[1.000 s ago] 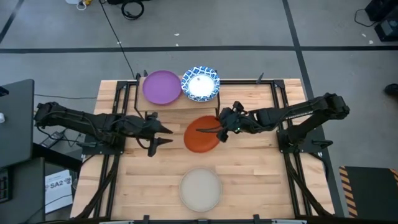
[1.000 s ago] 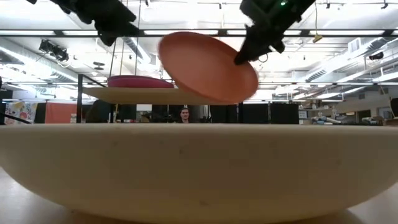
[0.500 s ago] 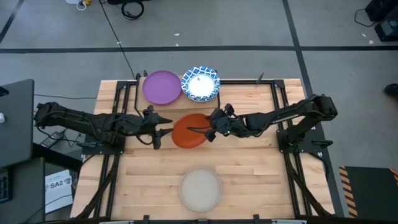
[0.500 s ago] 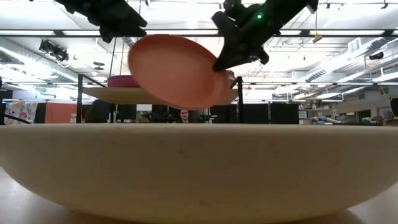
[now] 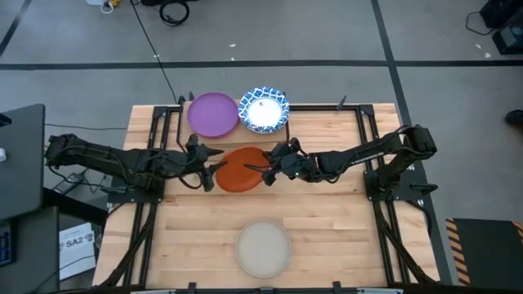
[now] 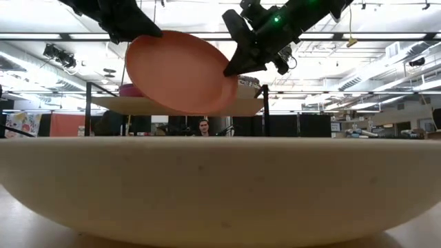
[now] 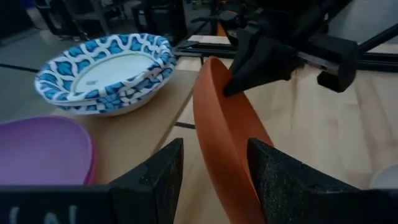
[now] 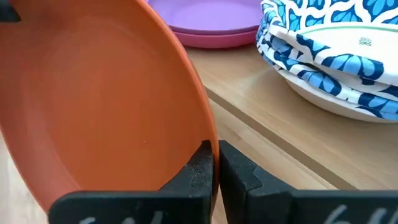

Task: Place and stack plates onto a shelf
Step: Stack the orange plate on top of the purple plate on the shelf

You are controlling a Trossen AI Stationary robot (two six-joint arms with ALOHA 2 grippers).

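Observation:
An orange plate hangs tilted above the table, in front of the shelf. My right gripper is shut on its right rim. My left gripper is open, and its fingers stand on either side of the plate's left rim. On the shelf, a purple plate lies on a pink one. Beside them is a stack of blue-patterned white plates. A beige plate lies on the table near the front edge. My right gripper pinches the orange plate's rim between its two fingers, one on the inner face and one on the underside. The fingers come about level from the table's right. The plate is lifted clear and tilted. My left gripper: I cannot tell whether its open fingers touch the rim between them.
The shelf's light wood top lies just beyond the orange plate. Its black legs stand at the table's far middle. The beige plate fills the foreground of the low view. A person shows in the room beyond the table.
My right gripper has carried the orange plate toward the table's left, still tilted and clear of the table. Its left rim has come between my left gripper's open fingers. My left gripper has shifted slightly toward the far edge.

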